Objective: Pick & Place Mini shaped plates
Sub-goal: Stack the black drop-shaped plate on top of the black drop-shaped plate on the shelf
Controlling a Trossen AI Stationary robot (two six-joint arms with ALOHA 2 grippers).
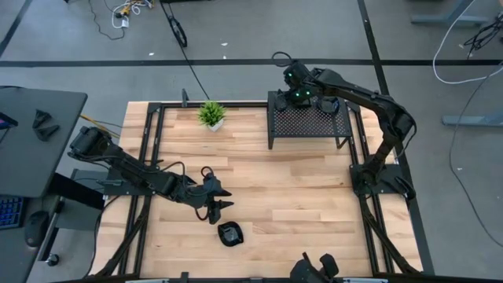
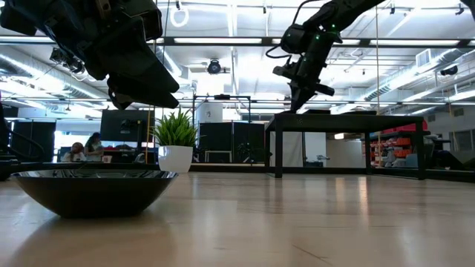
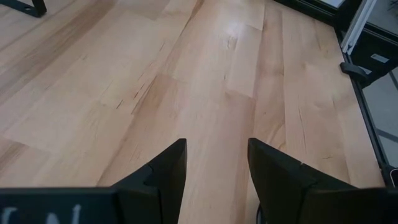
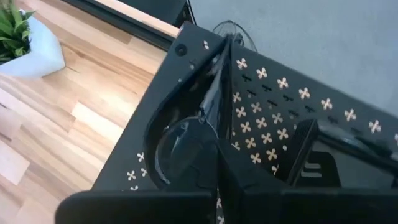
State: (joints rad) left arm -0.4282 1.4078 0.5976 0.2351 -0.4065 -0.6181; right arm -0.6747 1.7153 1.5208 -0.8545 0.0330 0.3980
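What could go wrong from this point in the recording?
The right claw grips a glossy plate by its rim at the rack's corner; held so thinly, it could slip or catch on the rack when lifted. The left claw hangs open near the plate on the table and might bump it.

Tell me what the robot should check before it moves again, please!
1. Left tool open with nothing in it: ok.
2. Left tool right over the mini plate: not ok, the plate lies off to one side.
3. Plate resting flat on the table, right way up: ok.
4. Right tool far away at the rack: ok.
5. Potted plant away from both arms: ok.
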